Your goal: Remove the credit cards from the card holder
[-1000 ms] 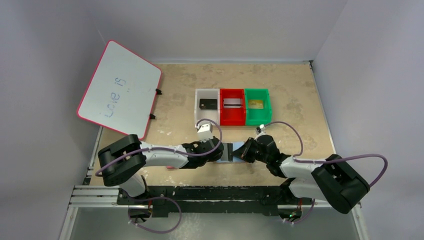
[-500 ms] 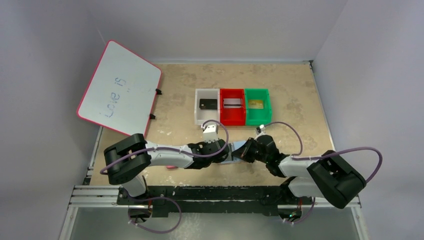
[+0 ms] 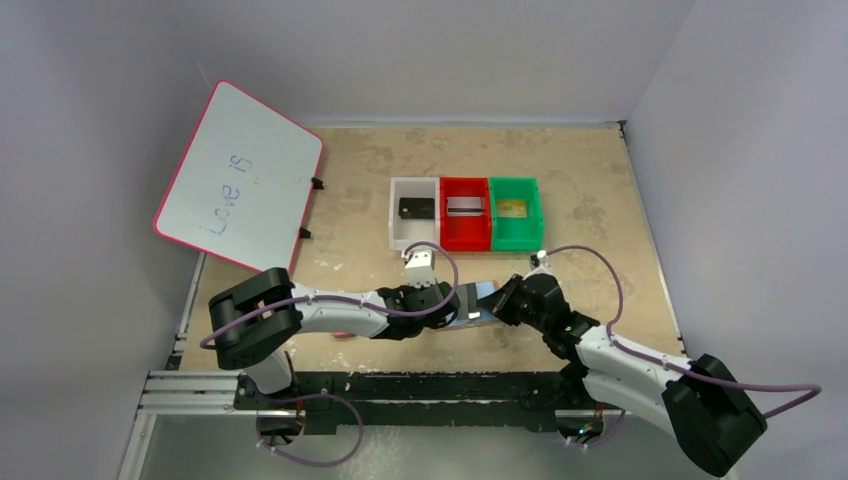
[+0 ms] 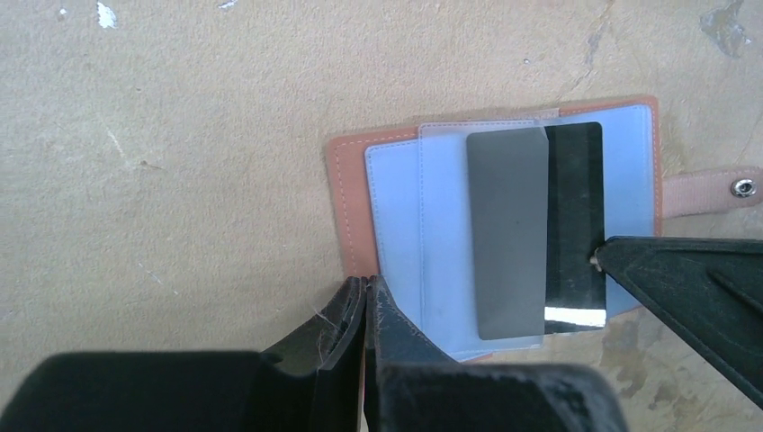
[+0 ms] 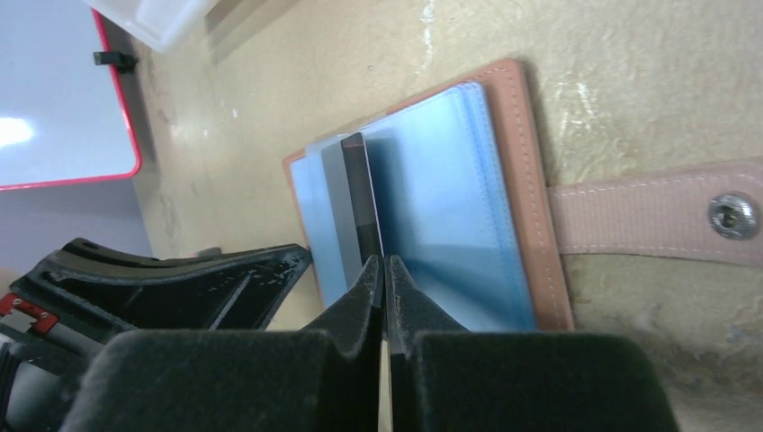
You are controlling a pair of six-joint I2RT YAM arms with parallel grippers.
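The tan card holder [image 4: 349, 193] lies open on the table between both grippers [image 3: 478, 296], blue-grey sleeves up and its snap tab [image 5: 648, 220] stretched out. A black credit card [image 4: 576, 207] sticks partly out of a clear sleeve. My right gripper [image 5: 384, 261] is shut on that card's outer edge [image 5: 360, 193]. My left gripper [image 4: 367, 281] is shut, its tips resting on the holder's opposite edge near a corner. In the top view, the left gripper [image 3: 455, 308] and right gripper [image 3: 497, 303] face each other across the holder.
Behind the holder stand a white bin [image 3: 397, 228] holding a black card, a red bin [image 3: 465, 238] holding a silver card and a green bin [image 3: 517, 238] holding a gold card. A red-framed whiteboard [image 3: 240, 175] leans at the back left. A pink object [image 3: 343, 335] peeks from under the left arm.
Both grippers have shut. The right arm's elbow and base link swung out to the right, and its gripper drew slightly right. The left arm edged right toward the holder.
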